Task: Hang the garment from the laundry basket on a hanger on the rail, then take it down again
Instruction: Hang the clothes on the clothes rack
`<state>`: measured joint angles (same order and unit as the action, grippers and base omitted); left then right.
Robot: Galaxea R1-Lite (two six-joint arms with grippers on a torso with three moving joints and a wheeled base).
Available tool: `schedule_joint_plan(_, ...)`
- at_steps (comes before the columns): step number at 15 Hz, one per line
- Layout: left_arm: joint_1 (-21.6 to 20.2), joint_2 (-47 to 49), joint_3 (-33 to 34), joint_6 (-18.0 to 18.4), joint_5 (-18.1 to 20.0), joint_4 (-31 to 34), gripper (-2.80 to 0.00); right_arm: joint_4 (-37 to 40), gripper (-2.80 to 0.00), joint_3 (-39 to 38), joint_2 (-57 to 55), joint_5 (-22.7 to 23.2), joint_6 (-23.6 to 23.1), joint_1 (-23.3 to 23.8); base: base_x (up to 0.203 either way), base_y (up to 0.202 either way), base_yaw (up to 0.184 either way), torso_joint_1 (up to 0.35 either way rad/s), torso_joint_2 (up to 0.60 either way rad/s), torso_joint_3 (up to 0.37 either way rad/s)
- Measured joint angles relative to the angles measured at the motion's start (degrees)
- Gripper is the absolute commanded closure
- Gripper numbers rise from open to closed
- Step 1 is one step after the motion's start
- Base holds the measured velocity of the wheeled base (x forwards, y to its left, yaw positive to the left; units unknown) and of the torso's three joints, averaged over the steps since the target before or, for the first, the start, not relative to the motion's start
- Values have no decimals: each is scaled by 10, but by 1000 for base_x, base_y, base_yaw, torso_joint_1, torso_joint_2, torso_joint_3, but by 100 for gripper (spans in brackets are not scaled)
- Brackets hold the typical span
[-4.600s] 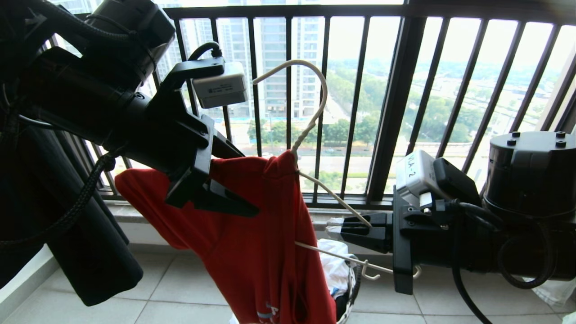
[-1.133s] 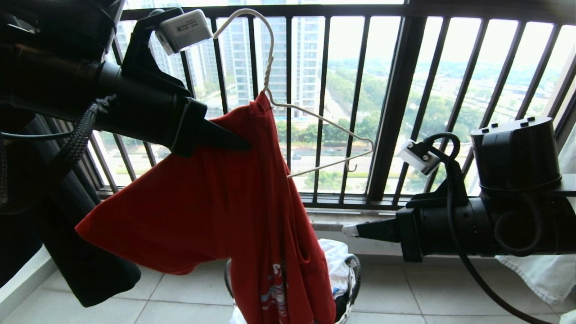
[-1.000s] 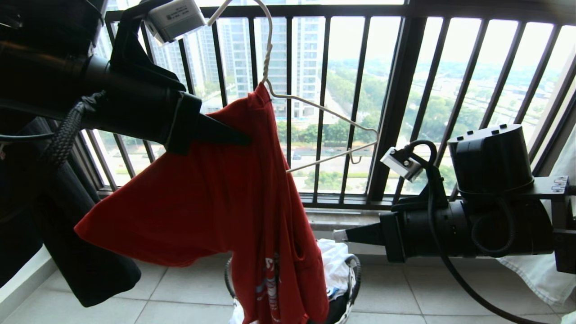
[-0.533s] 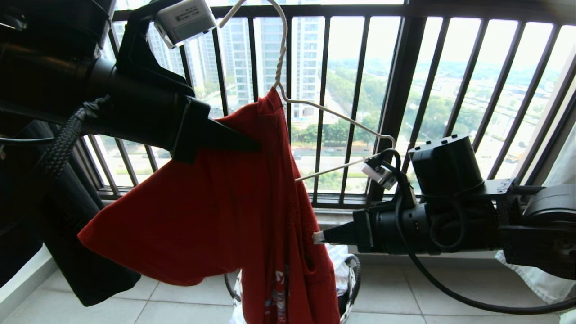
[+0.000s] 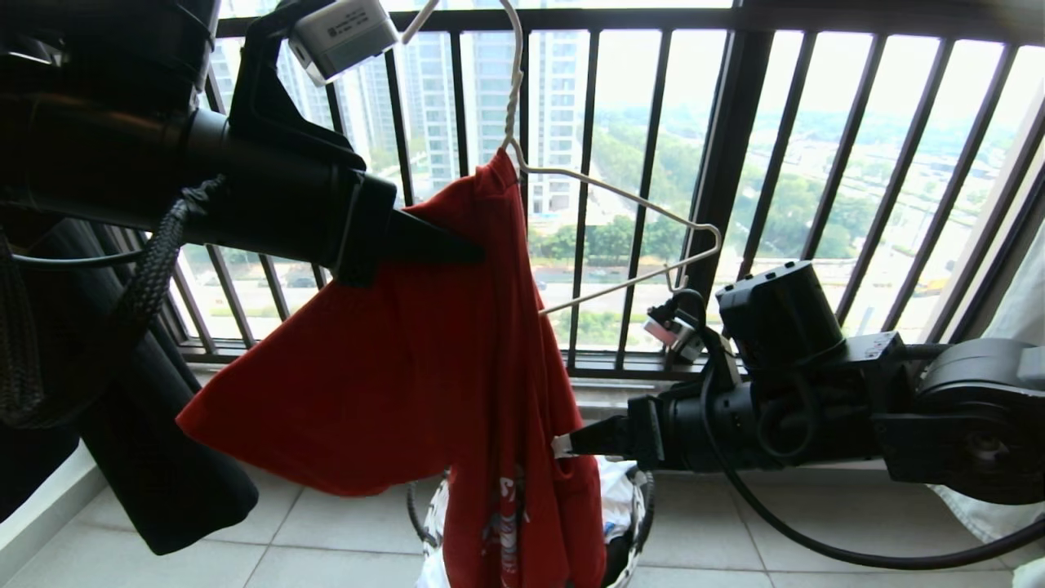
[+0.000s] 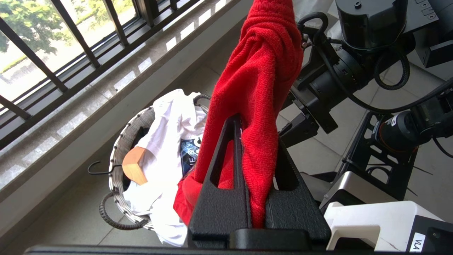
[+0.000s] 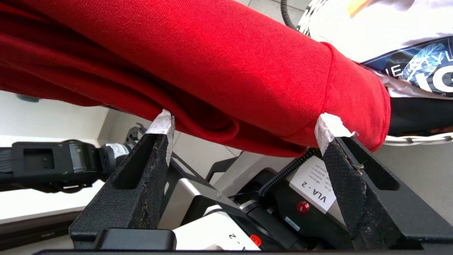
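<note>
While I steady things:
Left gripper (image 6: 247, 156): clamped on the garment (image 5: 424, 367), hanger (image 5: 620, 196) half-dressed.
Right gripper (image 7: 244, 131): fingers apart; I pinch that loose fold, then draw it over the bare arm.

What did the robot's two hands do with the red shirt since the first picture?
The right gripper let go of the hanger, dropped lower, slid toward the red T-shirt and opened beside its edge. The left gripper lifted shirt and hanger higher. It stayed shut on the shirt; the laundry basket stayed put.
</note>
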<state>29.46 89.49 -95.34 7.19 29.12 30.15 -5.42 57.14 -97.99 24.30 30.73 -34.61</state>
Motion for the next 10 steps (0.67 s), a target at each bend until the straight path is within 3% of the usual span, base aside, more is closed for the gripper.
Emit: schedule_joint_plan(10, 0, -4, 1, -1, 0, 0, 0, 0, -280, 11, -26, -3, 10, -3, 0, 0, 0, 0, 0, 0)
